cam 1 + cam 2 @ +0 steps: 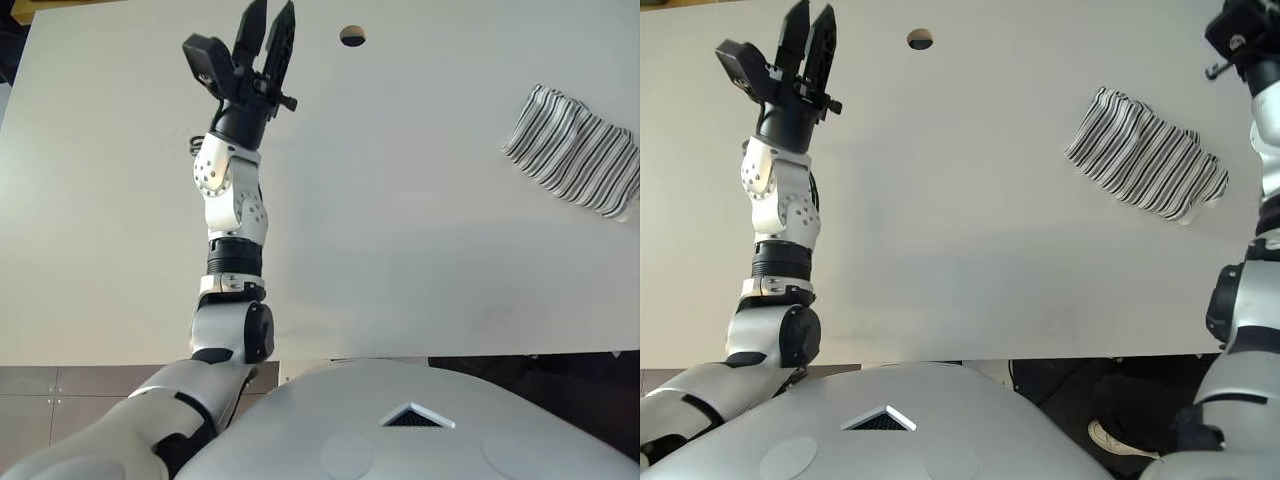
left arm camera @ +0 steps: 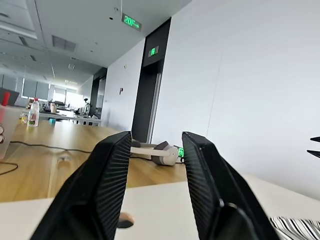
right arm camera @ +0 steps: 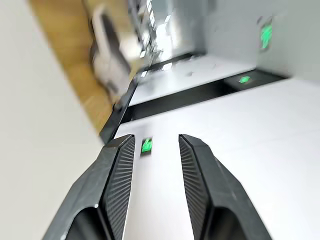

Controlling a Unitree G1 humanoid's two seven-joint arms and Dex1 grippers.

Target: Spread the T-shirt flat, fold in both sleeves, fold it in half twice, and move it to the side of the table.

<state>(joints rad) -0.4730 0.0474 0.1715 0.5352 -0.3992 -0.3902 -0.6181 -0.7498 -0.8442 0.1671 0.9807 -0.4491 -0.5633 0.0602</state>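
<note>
The T-shirt (image 1: 575, 150), black-and-white striped, lies folded into a compact bundle near the right side of the white table (image 1: 400, 250). My left gripper (image 1: 270, 12) is held high over the far left-centre of the table, well away from the shirt. Its fingers point away from me and stand open with nothing between them, as the left wrist view (image 2: 157, 140) confirms. A corner of the striped shirt (image 2: 295, 226) shows low in that view. My right arm (image 1: 1245, 40) is raised at the far right, just beyond the shirt. My right gripper (image 3: 155, 137) is open and holds nothing.
A round cable hole (image 1: 352, 36) sits in the table near its far edge. The table's front edge (image 1: 330, 358) runs just before my torso. Beyond the far edge stands a wooden desk (image 2: 45, 160) carrying a headset (image 2: 160, 152).
</note>
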